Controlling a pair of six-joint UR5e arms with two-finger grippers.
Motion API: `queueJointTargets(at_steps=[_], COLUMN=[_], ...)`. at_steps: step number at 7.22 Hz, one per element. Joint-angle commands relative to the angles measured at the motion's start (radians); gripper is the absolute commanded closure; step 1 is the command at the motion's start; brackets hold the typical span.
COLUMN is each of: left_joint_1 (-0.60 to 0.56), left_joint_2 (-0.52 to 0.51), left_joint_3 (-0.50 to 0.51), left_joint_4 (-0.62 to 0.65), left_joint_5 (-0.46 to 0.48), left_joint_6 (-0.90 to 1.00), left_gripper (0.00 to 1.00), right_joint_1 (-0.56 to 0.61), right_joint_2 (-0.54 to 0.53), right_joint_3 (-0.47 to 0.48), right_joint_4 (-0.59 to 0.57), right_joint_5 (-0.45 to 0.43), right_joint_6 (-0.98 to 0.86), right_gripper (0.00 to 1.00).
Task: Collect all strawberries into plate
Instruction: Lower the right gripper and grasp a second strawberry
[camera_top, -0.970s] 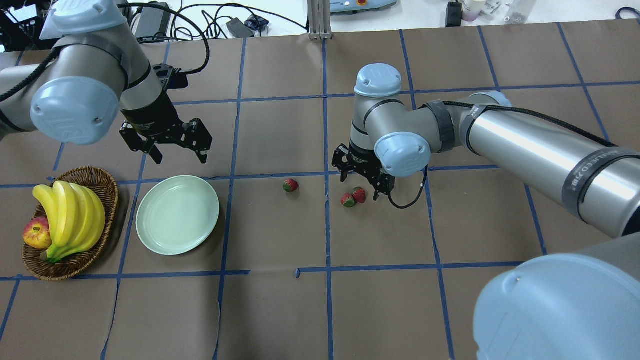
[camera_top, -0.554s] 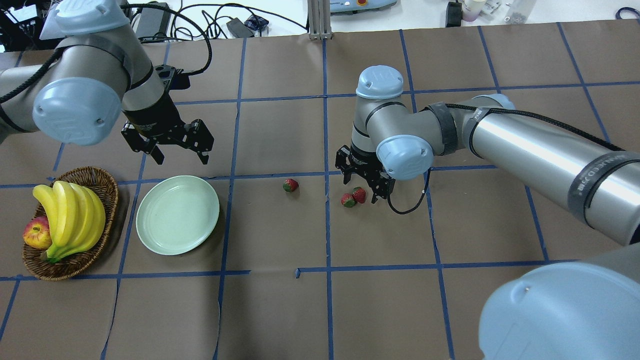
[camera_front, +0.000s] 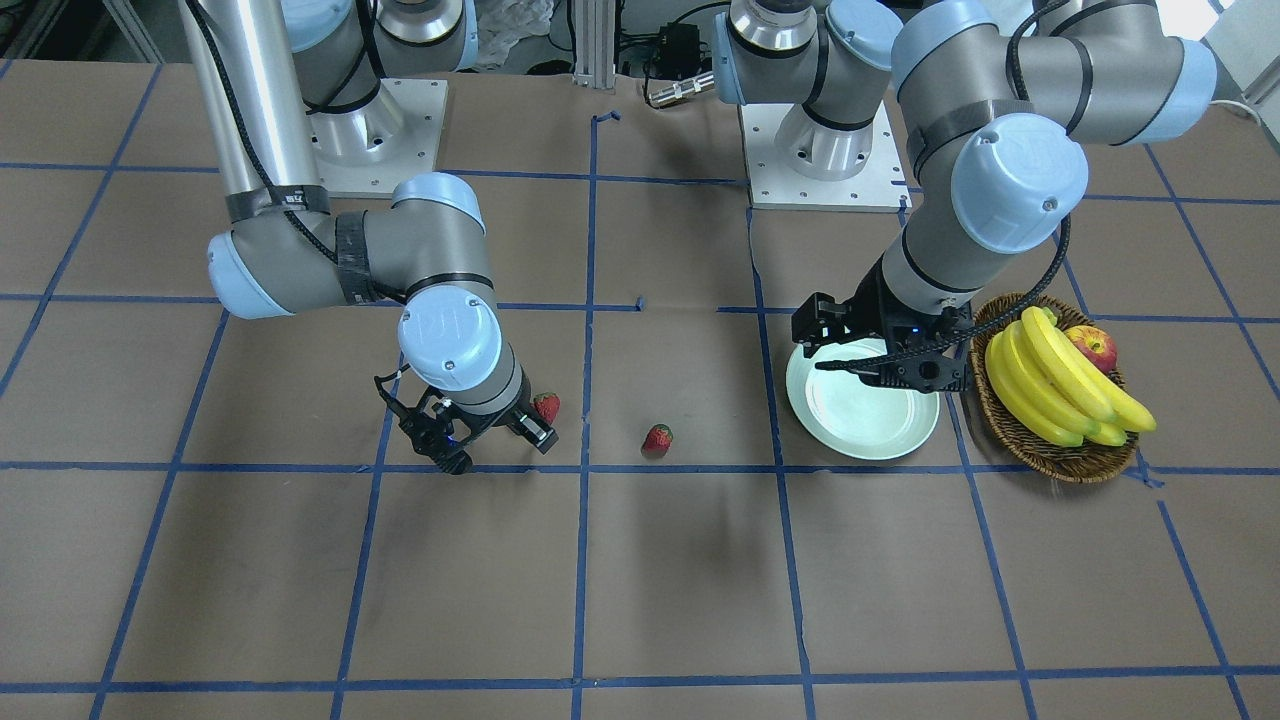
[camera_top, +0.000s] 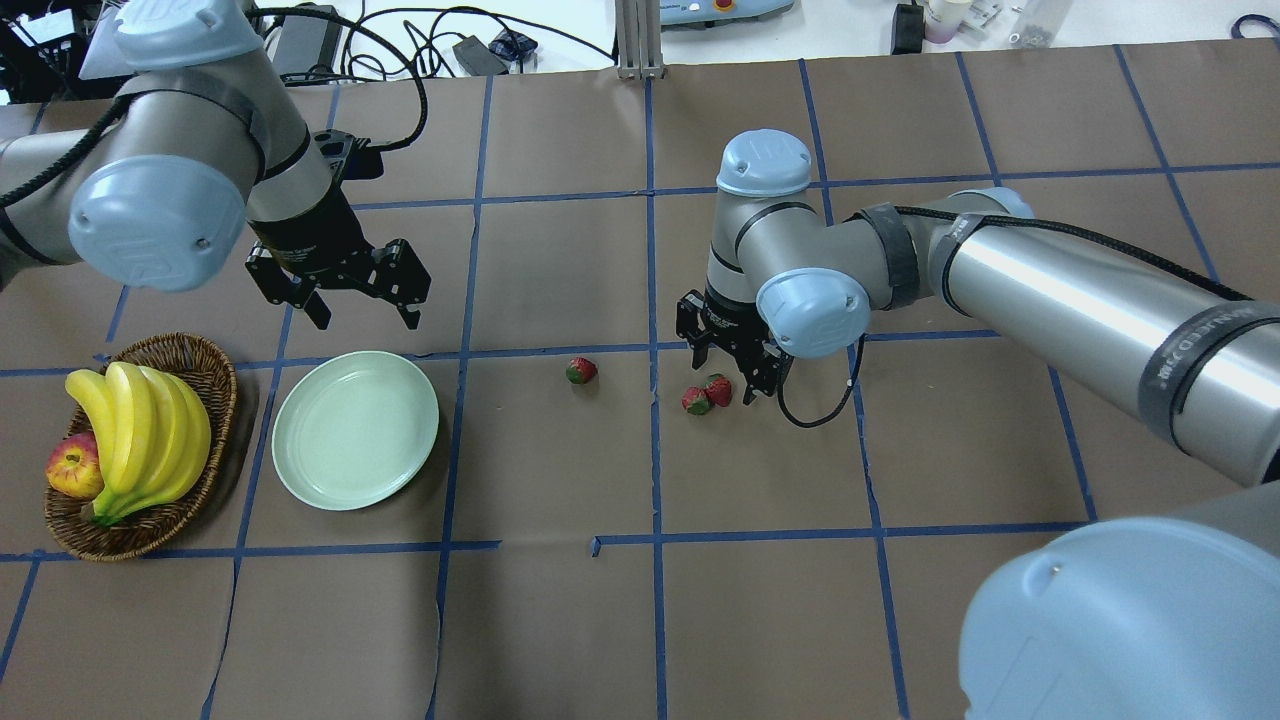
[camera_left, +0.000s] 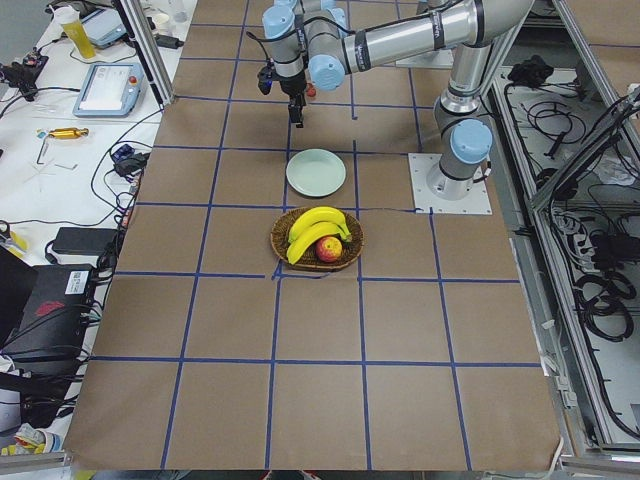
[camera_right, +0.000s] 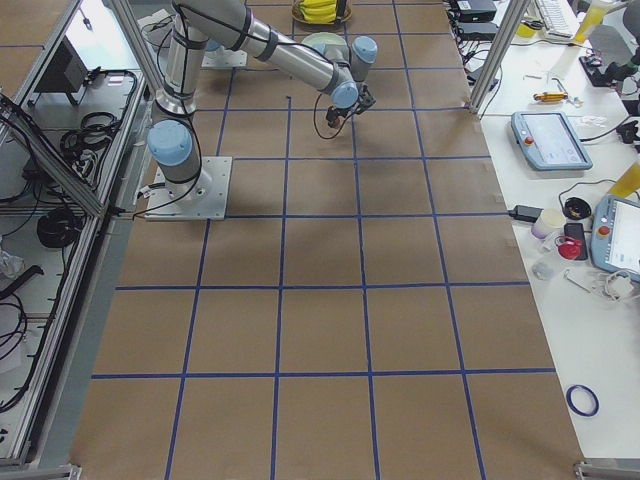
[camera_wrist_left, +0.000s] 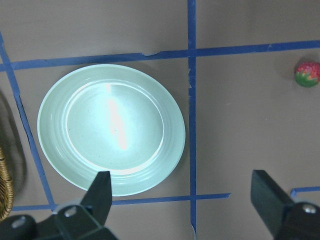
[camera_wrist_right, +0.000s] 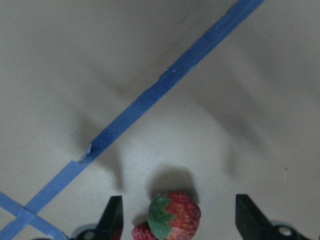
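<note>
step in hand: the first pick, none of the three berries is in the plate yet. your right pincer (camera_top: 725, 378) is spread wide and holds nothing, low over the counter (camera_top: 560, 620) at the pair of berries right of centre. in the right wrist view one strawberry (camera_wrist_right: 175, 217) sits between the two fingers with its green cap showing. the second strawberry (camera_top: 696, 401) lies just beside it, touching or nearly so, and is cut off at the frame edge. i cannot tell whether the tips have reached the counter. next move, as i judge it: drop the last bit if needed, close on the one berry without nudging or pinching its neighbour, lift, and carry it across to the plate (camera_top: 355, 430). the lone strawberry (camera_top: 580, 371) lies apart on the counter, between the pair and the plate. your left pincer (camera_top: 366, 318) hovers above the far rim of the plate, also wide and empty, so watch for crowding at the drop. containers: the plate is bare; the wicker basket (camera_top: 215, 372) just beside it holds bananas (camera_top: 140, 430) and an apple (camera_top: 72, 468), which are not task items.
</note>
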Motion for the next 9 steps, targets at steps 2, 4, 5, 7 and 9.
queueJointTargets(at_steps=[2,4,5,7,9], left_joint_1=[0.0,0.001,0.001,0.0,0.0], left_joint_2=[-0.001,-0.001,-0.001,-0.001,-0.001], left_joint_3=[-0.001,-0.001,-0.003,-0.003,-0.003], left_joint_4=[0.0,0.0,0.0,-0.002,-0.002], left_joint_5=[0.0,0.0,0.0,0.0,0.0], left_joint_6=[0.0,0.0,-0.002,0.0,-0.002], left_gripper=[0.0,0.0,0.0,0.0,0.0], right_joint_1=[-0.005,-0.005,-0.005,-0.008,-0.01], right_joint_2=[0.004,0.004,0.004,0.004,0.004], right_joint_3=[0.005,0.012,0.012,0.011,0.002], right_joint_4=[0.003,0.004,0.004,0.006,0.006], right_joint_5=[-0.001,0.006,0.007,0.01,0.033], right_joint_6=[-0.002,0.0,-0.002,-0.006,0.003], right_gripper=[0.3,0.32,0.38,1.0,1.0])
